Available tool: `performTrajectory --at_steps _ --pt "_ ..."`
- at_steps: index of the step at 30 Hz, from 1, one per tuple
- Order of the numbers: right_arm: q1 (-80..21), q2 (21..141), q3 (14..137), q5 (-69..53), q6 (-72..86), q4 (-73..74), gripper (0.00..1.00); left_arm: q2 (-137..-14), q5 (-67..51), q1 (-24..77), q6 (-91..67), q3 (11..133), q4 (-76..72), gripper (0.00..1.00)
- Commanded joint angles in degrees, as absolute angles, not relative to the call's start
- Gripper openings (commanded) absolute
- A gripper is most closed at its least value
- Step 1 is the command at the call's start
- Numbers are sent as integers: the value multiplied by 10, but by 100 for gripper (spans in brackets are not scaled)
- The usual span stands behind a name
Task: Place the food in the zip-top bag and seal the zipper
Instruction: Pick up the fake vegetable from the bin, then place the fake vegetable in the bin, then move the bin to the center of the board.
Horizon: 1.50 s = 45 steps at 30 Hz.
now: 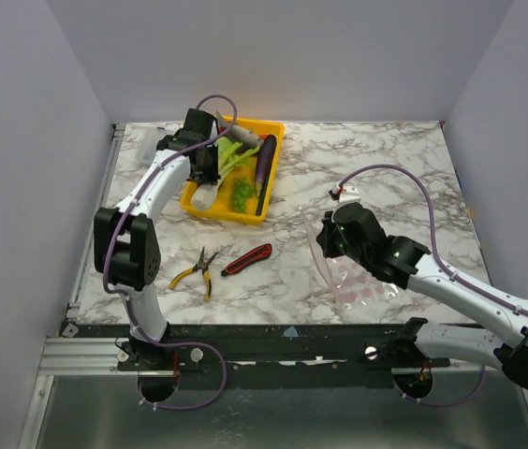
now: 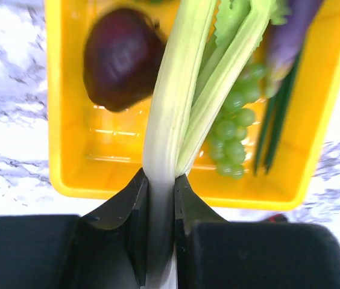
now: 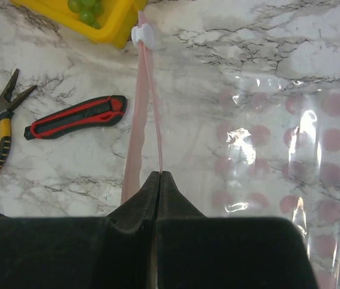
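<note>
Hidden and cut-off parts

The lower end of the long white-green toy leek is lost between the black fingers of the left gripper. The left wrist view cuts off the purple toy eggplant, and the right wrist view cuts off the clear pink-dotted plastic bag.

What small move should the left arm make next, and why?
Probably lift the leek straight up out of the yellow tray. The left gripper is shut on its white stalk, while its green end is beside the grapes, over the tray. The right gripper pinches the zipper of the zip-top bag, so the bag seems held ready to receive food.
</note>
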State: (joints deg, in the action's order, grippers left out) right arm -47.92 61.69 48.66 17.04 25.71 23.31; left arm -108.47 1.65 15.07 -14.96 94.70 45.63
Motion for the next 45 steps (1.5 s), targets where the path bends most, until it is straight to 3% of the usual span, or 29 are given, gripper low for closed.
performTrajectory --at_steps 1,10,17,21,23,26,28,34,38,42,45 --pt "-477 616 491 166 265 233 1 -1006 -29 148 -188 938 374 0" --pt "-477 616 491 149 283 227 1 -1090 -5 147 -100 1024 400 0" --pt "-477 598 484 152 283 248 1 -1198 86 147 -11 1122 433 0" --pt "-477 616 491 157 271 256 1 -1226 20 149 -57 1160 462 1" --pt "-477 625 496 156 274 256 1 -1214 18 153 -86 1132 440 10" --pt "-477 627 498 148 284 248 1 -1208 82 154 -115 1118 430 36" --pt "-477 625 496 143 288 242 1 -1208 115 153 -117 1127 443 59" --pt "-477 648 518 150 293 267 0 -1187 76 157 -137 1135 481 86" --pt "-476 681 571 180 309 311 1 -1138 60 174 -162 1115 486 87" --pt "-475 717 635 231 290 348 1 -1106 3 194 -179 1094 479 74" --pt "-471 727 659 256 249 341 1 -1096 -40 210 -183 1078 457 72"
